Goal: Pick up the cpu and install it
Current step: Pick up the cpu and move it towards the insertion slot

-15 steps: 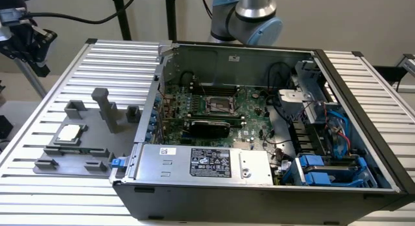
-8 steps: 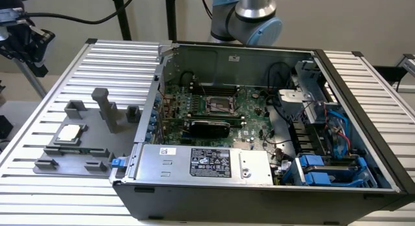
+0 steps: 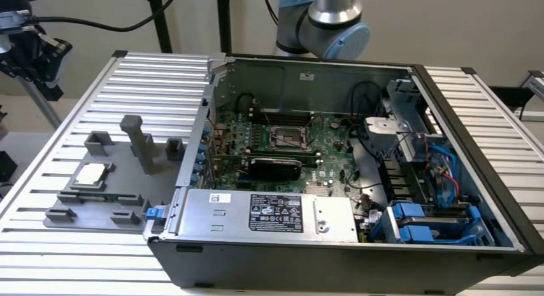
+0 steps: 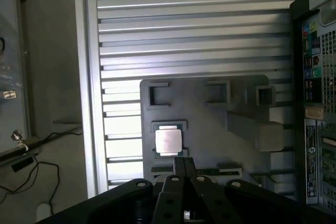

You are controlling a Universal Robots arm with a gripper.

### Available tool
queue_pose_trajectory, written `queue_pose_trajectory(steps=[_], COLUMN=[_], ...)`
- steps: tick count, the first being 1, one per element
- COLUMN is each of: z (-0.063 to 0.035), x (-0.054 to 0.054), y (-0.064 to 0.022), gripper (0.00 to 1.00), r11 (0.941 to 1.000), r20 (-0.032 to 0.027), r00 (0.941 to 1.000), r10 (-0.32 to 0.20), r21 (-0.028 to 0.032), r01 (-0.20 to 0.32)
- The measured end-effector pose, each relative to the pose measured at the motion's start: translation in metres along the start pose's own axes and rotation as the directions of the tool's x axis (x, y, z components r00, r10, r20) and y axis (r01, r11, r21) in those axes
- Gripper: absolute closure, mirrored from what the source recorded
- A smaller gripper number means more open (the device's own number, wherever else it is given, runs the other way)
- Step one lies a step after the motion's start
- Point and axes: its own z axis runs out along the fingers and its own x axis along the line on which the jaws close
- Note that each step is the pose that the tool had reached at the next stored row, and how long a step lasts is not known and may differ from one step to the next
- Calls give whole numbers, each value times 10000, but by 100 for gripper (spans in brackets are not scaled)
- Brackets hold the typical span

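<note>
Gripper point(image 4: 182, 163) (fingers pressed together, holding nothing) hangs above the cpu point(image 4: 168, 141), lying flat just beyond its fingertips.

Arm point(image 3: 327, 19): silver-grey tubular joint with pale blue end caps. Gripper point(image 4: 184, 161): matt black body with a rounded boss point(image 4: 140, 184) on either side and two narrow black fingers point(image 4: 179, 168). Black cables point(image 3: 85, 20) run from what appears to be the dark wrist assembly point(image 3: 34, 51) in the exterior view.

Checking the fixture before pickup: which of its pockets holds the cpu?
The square seat on the grey fixture, toward the exterior view's left: the silver-topped cpu lies flat in it. The small open frames look empty.
</note>
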Motion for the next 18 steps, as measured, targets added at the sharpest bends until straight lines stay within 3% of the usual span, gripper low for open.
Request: queue_pose_trajectory(steps=[1, 3, 6, 10, 18], z=[0, 0, 0, 0, 31], x=[0, 0, 0, 0, 22], y=[0, 0, 0, 0, -3], gripper=[88, 76, 70, 47, 23], r11=[10000, 10000, 10000, 10000, 10000], r20=[0, 0, 0, 0, 10], r00=[10000, 10000, 10000, 10000, 10000], r10=[0, 1, 0, 0, 1], r21=[0, 0, 0, 0, -2], r01=[0, -1, 0, 0, -1])
